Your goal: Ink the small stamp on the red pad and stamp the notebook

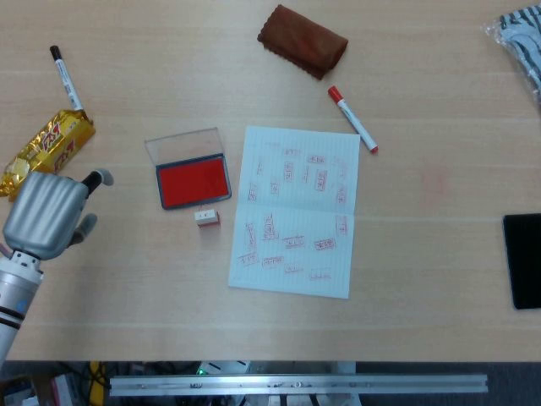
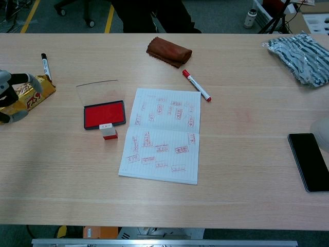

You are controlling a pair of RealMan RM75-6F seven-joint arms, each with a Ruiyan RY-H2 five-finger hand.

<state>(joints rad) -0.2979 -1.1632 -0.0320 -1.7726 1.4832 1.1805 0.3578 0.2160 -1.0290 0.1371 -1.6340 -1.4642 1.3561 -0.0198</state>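
The small stamp point(image 1: 206, 217) point(image 2: 108, 131) stands upright on the table, just in front of the red ink pad point(image 1: 193, 182) point(image 2: 104, 114). The pad's clear lid is folded back. To the right of the pad lies the open notebook point(image 1: 296, 211) point(image 2: 163, 134), its pages covered with several red stamp marks. My left hand point(image 1: 46, 211) point(image 2: 10, 95) hovers at the table's left edge, well left of the pad. It holds nothing and its fingers are apart. A pale sliver of my right hand point(image 2: 324, 131) shows only at the chest view's right edge, with its fingers hidden.
A gold snack packet point(image 1: 46, 148) and a black marker point(image 1: 66, 78) lie close to my left hand. A red marker point(image 1: 352, 118) and a brown cloth point(image 1: 303, 38) lie behind the notebook. A black phone point(image 1: 522, 260) and a striped bag point(image 1: 517, 38) are at the right.
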